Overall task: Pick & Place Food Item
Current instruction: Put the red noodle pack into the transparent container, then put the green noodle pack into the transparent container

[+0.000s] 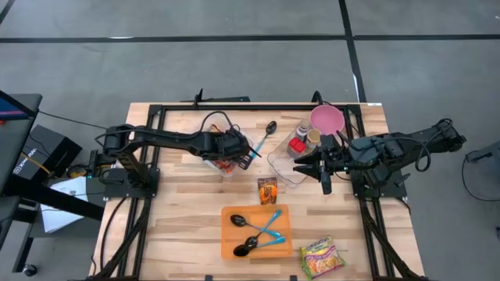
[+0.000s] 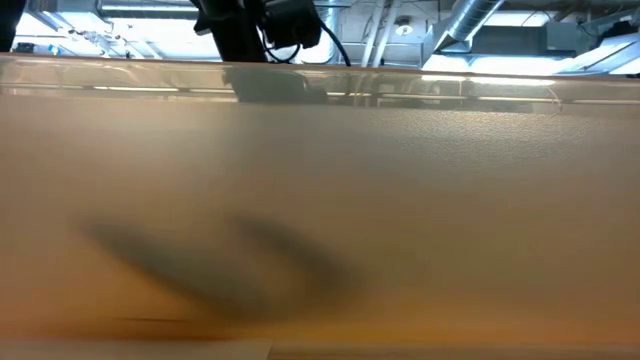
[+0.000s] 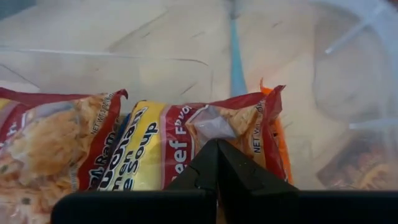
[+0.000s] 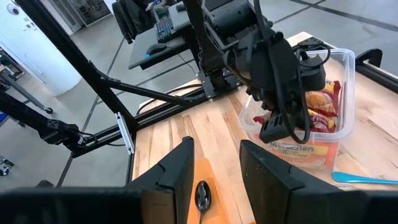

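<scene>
Noodle packet (image 3: 155, 149) lies in the clear tub (image 4: 345, 68), directly under the left claw (image 3: 217, 163), whose fingers are pinched closed on the packet's edge.

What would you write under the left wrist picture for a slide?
Left gripper, fingers shut, pinching a red-and-yellow ramen soup packet inside a clear plastic container.

Overhead and both wrist cameras share the noodle container (image 4: 323, 106)
</scene>
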Action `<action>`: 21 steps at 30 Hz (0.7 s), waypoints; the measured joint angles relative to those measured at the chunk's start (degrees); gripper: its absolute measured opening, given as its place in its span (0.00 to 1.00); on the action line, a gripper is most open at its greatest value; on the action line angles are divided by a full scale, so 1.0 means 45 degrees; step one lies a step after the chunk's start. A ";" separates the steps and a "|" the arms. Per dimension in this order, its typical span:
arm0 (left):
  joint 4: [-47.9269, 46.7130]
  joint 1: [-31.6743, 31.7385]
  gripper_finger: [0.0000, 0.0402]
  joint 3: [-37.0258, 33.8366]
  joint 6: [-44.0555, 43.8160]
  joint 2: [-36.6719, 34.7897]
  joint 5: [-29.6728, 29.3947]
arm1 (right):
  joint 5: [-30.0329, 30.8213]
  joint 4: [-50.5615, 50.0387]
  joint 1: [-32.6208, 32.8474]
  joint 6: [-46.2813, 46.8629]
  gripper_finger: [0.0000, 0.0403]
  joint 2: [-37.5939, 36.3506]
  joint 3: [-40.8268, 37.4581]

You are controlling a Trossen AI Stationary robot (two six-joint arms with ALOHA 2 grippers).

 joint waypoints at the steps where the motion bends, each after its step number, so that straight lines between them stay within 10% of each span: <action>1: -0.0004 0.0019 0.00 0.0000 0.0005 0.0078 -0.0041 | 0.0010 -0.0015 0.0000 0.0000 0.30 0.0000 0.0000; 21: 0.0410 0.0015 0.00 -0.0034 0.1998 -0.2922 -0.2058 | 0.0234 -0.0023 -0.0010 0.0053 0.30 0.0000 0.0000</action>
